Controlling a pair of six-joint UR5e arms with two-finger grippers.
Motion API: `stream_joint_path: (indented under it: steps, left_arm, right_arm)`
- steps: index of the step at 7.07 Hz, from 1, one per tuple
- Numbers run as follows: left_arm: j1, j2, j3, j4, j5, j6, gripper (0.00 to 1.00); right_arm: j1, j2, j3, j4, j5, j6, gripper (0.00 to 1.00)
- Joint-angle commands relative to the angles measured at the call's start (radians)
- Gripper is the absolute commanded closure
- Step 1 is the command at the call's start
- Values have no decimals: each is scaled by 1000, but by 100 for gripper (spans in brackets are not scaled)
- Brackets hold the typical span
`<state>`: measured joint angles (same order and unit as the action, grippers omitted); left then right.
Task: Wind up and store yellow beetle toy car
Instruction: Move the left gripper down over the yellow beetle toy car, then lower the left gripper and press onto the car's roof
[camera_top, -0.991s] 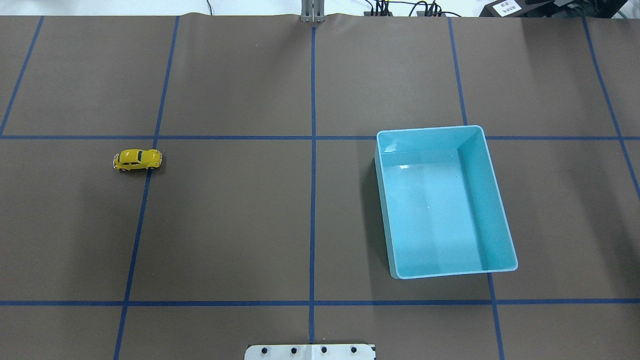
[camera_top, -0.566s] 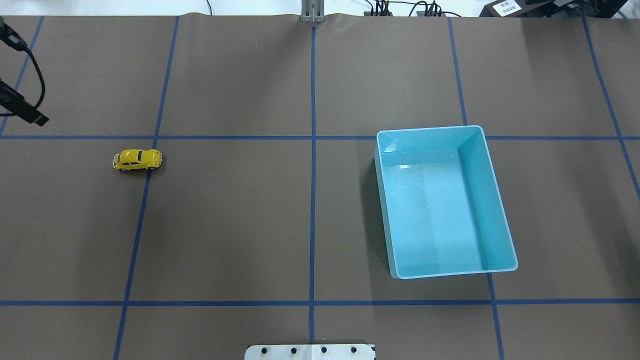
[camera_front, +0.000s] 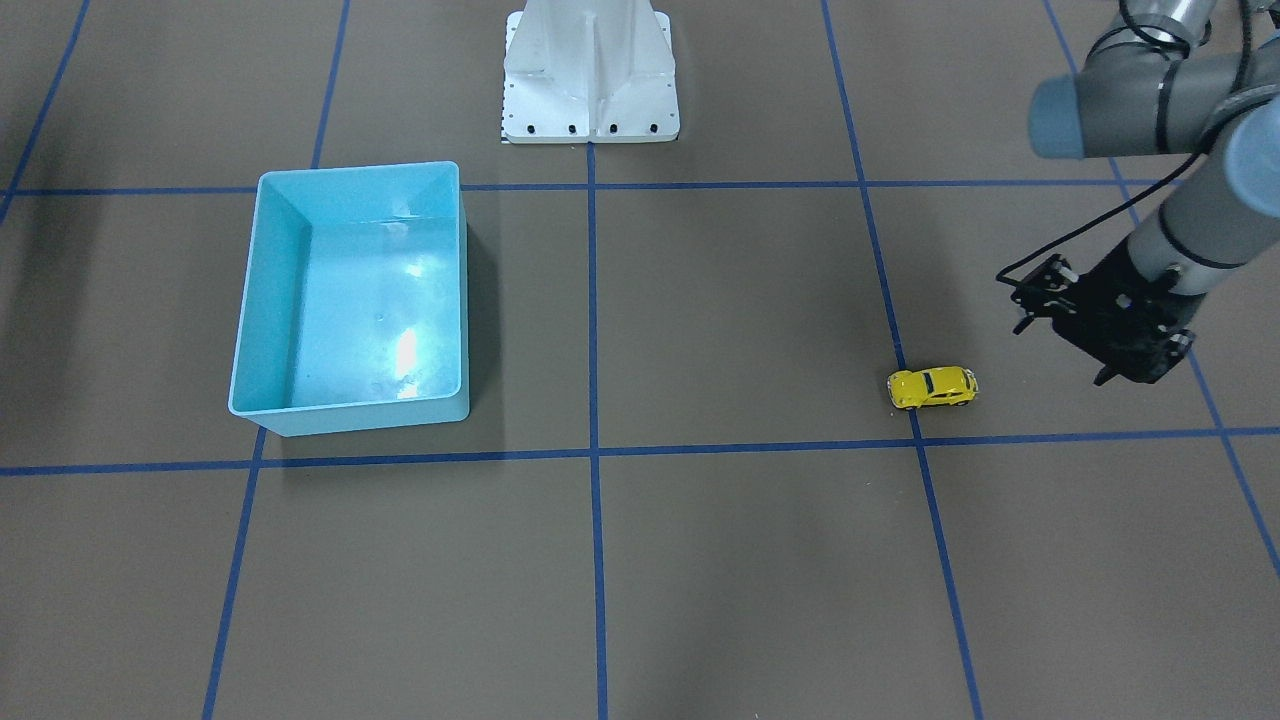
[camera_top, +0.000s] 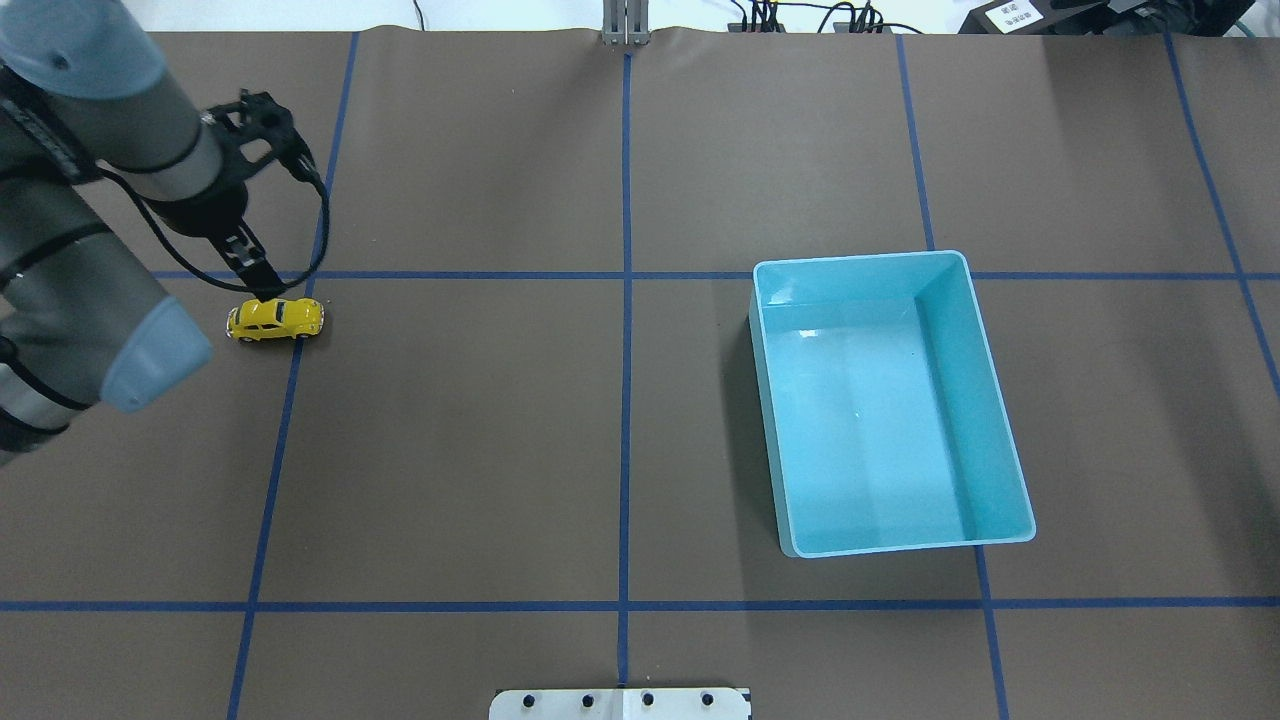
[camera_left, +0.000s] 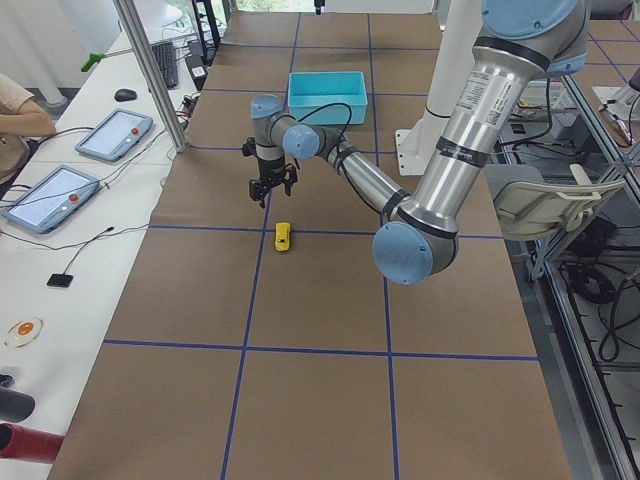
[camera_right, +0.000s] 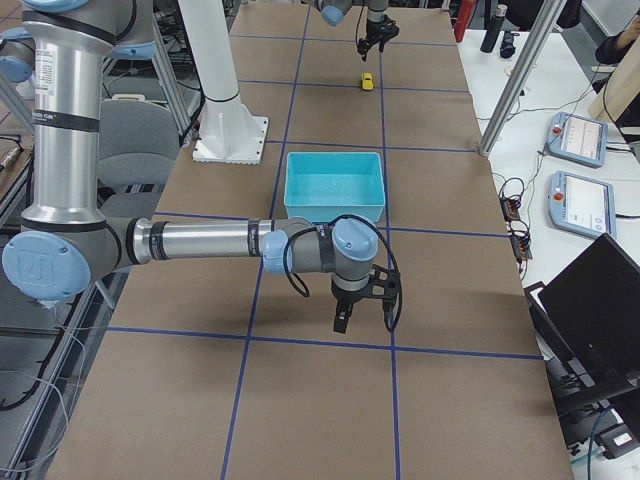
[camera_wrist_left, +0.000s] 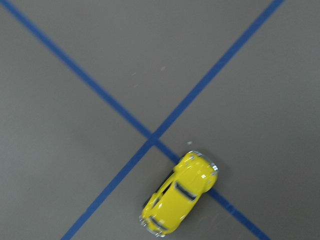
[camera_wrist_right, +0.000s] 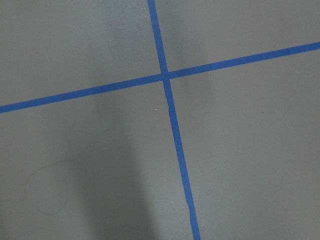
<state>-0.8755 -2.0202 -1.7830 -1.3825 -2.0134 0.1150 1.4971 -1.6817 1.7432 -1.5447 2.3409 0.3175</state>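
We see the brown worktop (camera_top: 500, 450) marked into squares by blue tape lines. On the robot's right half sits the light-blue bin (camera_top: 980, 400), open at the top and slightly skewed to the tape grid.

The left arm (camera_top: 70, 270) reaches in over the robot's left half of the worktop. The right arm (camera_right: 200, 240) stretches out low over the worktop on the other side of the bin, well apart from the toy.

The left pincer (camera_front: 1062, 350) hangs above the worktop with its fingers pointing down and spread apart, and it has hold of nothing. From the front it is near the toy but clear of it. The right pincer (camera_right: 360, 322) points down at bare worktop, and its fingers stand wide apart.

The yellow beetle toy car (camera_top: 275, 319) stands on its wheels on the worktop, over a blue tape line just beside a crossing of lines. It is well apart from the bin, and nothing touches it.
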Motion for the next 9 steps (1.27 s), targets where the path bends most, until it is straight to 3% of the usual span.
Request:
stream_joint_path:
  steps: [1, 4, 7, 9]
  left_arm:
    - [123, -52, 13, 61, 137, 137, 0]
    - [130, -141, 185, 62, 326, 597, 0]
    - [125, -156, 266, 143, 317, 614, 0]
    - [124, -147, 289, 143, 251, 612, 0]
  right_arm:
    - [0, -1, 1, 0, 0, 0, 0]
    - [0, -3, 1, 0, 0, 0, 0]
    - [0, -3, -1, 0, 0, 0, 0]
    - [0, -3, -1, -2, 0, 2, 0]
